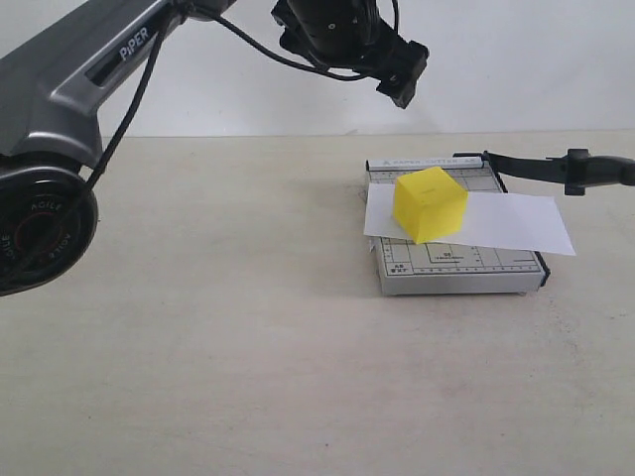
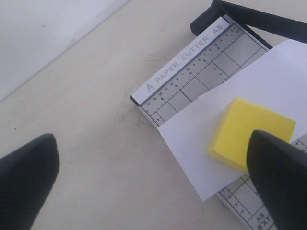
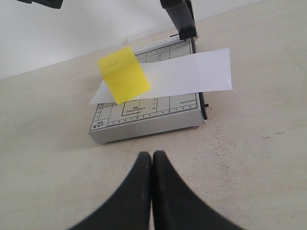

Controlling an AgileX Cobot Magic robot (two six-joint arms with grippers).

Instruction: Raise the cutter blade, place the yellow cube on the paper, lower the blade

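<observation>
The yellow cube (image 1: 430,203) sits on the white paper (image 1: 521,224), which lies across the grey trimmer base (image 1: 456,270). The cutter blade (image 1: 556,167) is raised, its black arm sticking out to the right. My left gripper (image 1: 401,81) hangs open above and in front of the cube, holding nothing. In the left wrist view its fingers (image 2: 29,177) stand wide apart, with the cube (image 2: 247,132) and paper (image 2: 259,81) beside one of them. My right gripper (image 3: 152,156) is shut and empty over the table in front of the trimmer (image 3: 144,122); cube (image 3: 123,74), paper (image 3: 192,76) and blade (image 3: 180,17) lie beyond it.
The beige table (image 1: 218,327) stretches left of and in front of the trimmer. A white wall (image 1: 516,59) closes the back. The left arm's elbow shows at the far left.
</observation>
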